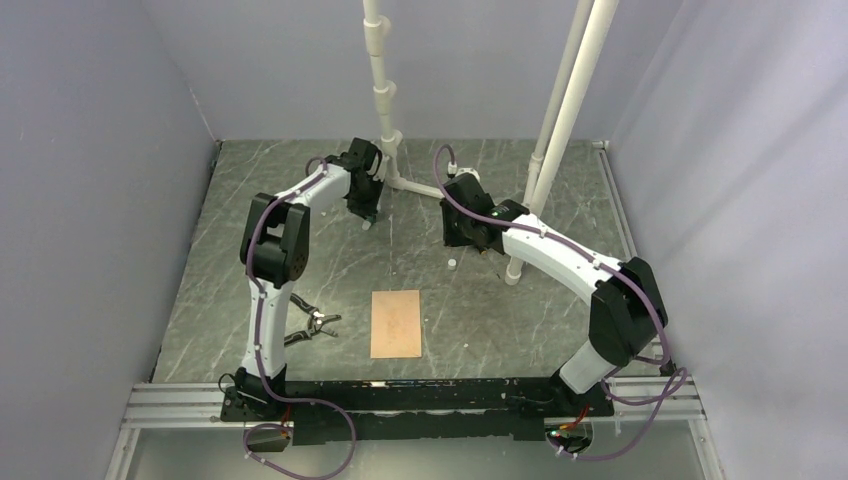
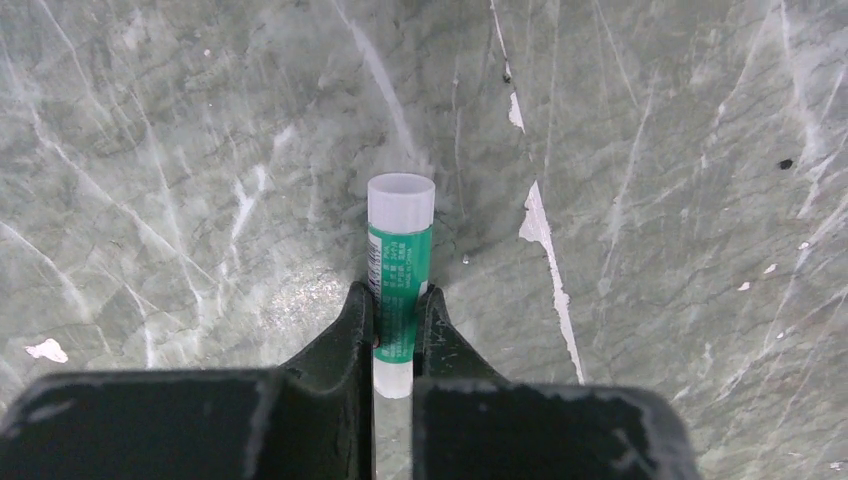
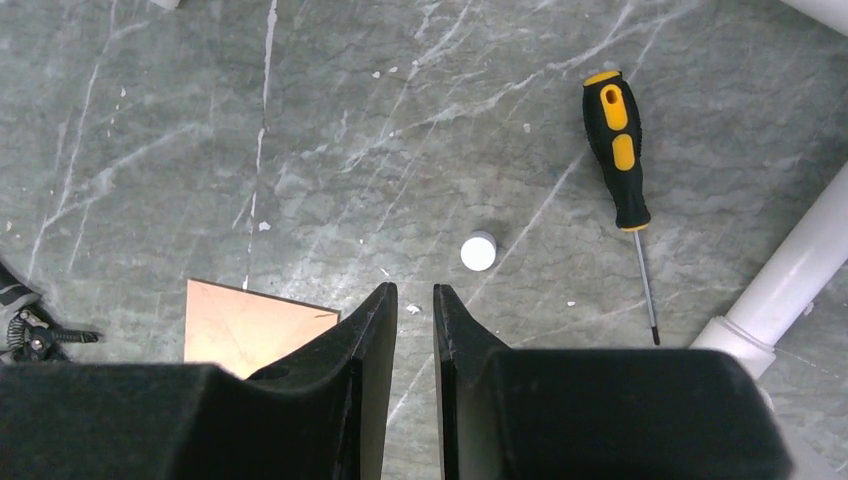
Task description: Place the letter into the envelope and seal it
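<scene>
**Glue in hand, paper loose**

Close to the table's [image 1: 520,330] near edge, midway between the arm bases, lies one tan rectangle. I take it for the envelope [image 1: 396,323]. No open flap shows, and the letter is nowhere apart from it, so it is probably inside, though I cannot tell. Nothing pins the paper, so a glue stroke could drag or crumple it. If the flap lies folded down, there is no bare face for the glue until something lifts it.

The pliers [image 1: 312,327] lie just left of the envelope, by the left arm's base, and an arm swinging back low could clip them.

Farther out, the right gripper [image 3: 415,292] hangs over bare table with its jaws a narrow slit apart and nothing between them. A small white cap [image 3: 478,251] sits just on the near side of it. A screwdriver [image 3: 618,150] lies to the right of the cap, beside a pipe foot, and both are clear of the envelope.

Toward the far edge, the left gripper [image 2: 397,292] is clamped on a green glue stick [image 2: 400,260]. It holds the stick around its middle, with the white tip pointing away. Held so, the stick could pivot or slip once it is pressed on paper. I cannot tell whether that tip is bare. White pipes [image 1: 385,100] stand close behind, so lifting out carelessly risks a knock.
</scene>
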Controlling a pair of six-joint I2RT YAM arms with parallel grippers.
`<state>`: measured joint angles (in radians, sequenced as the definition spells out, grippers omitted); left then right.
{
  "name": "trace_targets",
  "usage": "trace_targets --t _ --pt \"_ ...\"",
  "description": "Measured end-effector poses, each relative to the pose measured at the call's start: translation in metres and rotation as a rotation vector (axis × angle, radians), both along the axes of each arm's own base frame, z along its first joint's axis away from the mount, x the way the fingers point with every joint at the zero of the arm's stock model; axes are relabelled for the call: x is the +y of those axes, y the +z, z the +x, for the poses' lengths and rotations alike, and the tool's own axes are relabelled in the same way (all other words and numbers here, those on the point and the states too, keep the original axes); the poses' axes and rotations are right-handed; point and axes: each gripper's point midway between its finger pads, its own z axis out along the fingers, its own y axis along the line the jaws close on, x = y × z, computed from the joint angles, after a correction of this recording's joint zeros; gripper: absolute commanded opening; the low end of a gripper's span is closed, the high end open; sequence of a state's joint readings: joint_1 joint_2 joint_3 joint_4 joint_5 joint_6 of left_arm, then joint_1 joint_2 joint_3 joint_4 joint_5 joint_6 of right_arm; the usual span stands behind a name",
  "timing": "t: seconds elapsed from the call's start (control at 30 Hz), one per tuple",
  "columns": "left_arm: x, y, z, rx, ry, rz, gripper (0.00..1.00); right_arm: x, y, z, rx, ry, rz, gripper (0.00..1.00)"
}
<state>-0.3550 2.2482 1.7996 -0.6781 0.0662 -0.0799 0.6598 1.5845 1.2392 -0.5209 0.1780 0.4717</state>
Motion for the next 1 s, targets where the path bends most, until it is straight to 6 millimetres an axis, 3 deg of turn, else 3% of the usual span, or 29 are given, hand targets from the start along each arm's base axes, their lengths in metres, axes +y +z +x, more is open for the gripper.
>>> trace_targets --t 0.17,0.3,0.4,0.5,0.7,0.87,1.0 --pt "0.000 0.001 -0.014 0.018 0.030 -0.031 0.02 0.007 0.001 0.001 0.006 0.009 0.028 0.28" --pt "0.004 0.005 -0.047 0.084 0.059 -0.059 0.02 0.015 0.004 0.001 0.010 0.012 0.079 0.40" --pt "0.003 0.022 -0.072 0.110 0.085 -0.112 0.02 0.027 0.010 0.001 0.009 0.033 0.139 0.46" --pt "-0.003 0.058 -0.083 0.078 0.121 -0.199 0.02 0.044 0.020 0.002 -0.001 0.064 0.229 0.54" --pt "-0.024 0.162 -0.101 -0.112 0.124 -0.476 0.02 0.069 0.052 -0.005 -0.016 0.093 0.434 0.63" --pt "-0.033 0.226 -0.134 -0.247 0.034 -0.665 0.03 0.085 0.106 -0.007 -0.073 0.084 0.654 0.66" --pt "-0.041 0.258 -0.154 -0.290 -0.050 -0.763 0.02 0.092 0.157 -0.011 -0.141 0.098 0.820 0.67"
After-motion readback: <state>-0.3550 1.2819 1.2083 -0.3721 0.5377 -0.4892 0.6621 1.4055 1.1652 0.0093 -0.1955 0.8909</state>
